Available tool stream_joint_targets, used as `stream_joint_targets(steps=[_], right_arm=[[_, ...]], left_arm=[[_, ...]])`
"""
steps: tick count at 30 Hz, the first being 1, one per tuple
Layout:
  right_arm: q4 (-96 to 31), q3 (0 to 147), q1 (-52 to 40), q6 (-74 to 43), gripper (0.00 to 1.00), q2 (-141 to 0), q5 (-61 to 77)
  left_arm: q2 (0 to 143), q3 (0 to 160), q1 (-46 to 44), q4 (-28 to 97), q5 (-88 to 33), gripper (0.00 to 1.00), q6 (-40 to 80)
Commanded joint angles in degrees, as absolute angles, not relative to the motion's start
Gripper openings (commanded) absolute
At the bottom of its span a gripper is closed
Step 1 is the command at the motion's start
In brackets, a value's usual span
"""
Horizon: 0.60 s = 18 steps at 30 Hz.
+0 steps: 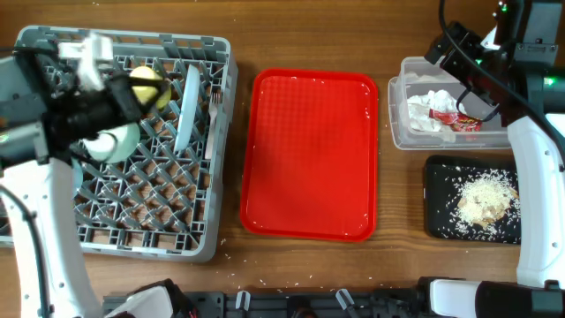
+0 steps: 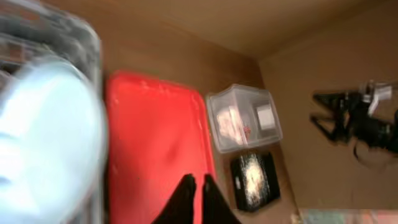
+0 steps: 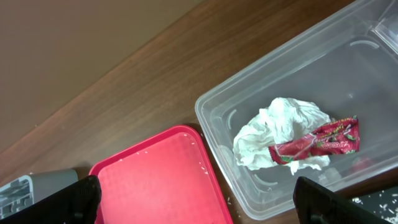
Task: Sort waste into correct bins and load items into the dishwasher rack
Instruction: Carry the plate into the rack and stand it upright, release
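The grey rack (image 1: 53,225) at the left holds a yellow cup (image 1: 152,86), an upright mint plate (image 1: 187,110), a white fork (image 1: 213,106) and a pale bowl (image 1: 116,141). No chopstick shows. My left gripper (image 1: 132,95) hovers over the rack beside the cup; its wrist view is blurred and shows the fingers (image 2: 194,193) shut and empty. The clear tub (image 1: 397,97) holds the tissue (image 3: 280,130) and red wrapper (image 3: 320,142). My right gripper (image 3: 199,199) is open and empty above the tub. The black tray (image 1: 437,199) holds the rice clump (image 1: 484,199).
The flat red tray (image 1: 309,155) lies bare between the rack and the bins, with a few white crumbs on it. A blurred pale blue dish (image 2: 50,137) fills the left of the left wrist view. Arm bases stand at the table's front edge.
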State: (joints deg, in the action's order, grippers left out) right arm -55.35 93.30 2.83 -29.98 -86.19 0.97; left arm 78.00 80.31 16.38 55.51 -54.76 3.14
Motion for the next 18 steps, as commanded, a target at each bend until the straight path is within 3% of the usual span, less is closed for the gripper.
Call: stream_joint_targets(steps=[1, 3, 5, 9, 12, 18], right_arm=[[-55.3, 94.1, 2.8, -30.1, 1.00, -86.4, 0.0], [-55.3, 94.1, 2.8, -30.0, 1.00, -86.4, 0.0], [-55.3, 94.1, 2.8, -30.0, 1.00, -86.4, 0.0], [-55.3, 94.1, 2.8, -30.0, 1.00, -86.4, 0.0], [-55.3, 94.1, 2.8, -30.0, 1.00, -86.4, 0.0], [-55.3, 94.1, 2.8, -30.1, 1.00, -86.4, 0.0]], left_arm=[[80.9, 79.1, 7.4, 57.3, -48.0, 0.04, 0.3], [84.0, 78.8, 0.0, 57.2, -36.4, 0.04, 0.5], [88.4, 78.8, -6.2, 54.6, -15.8, 0.04, 6.7], [92.4, 78.8, -8.4, 51.9, 6.6, 0.04, 11.7], [91.8, 78.8, -8.3, 49.8, 14.7, 0.04, 14.5], [83.4, 79.9, -8.2, 48.5, 14.9, 0.04, 16.0]])
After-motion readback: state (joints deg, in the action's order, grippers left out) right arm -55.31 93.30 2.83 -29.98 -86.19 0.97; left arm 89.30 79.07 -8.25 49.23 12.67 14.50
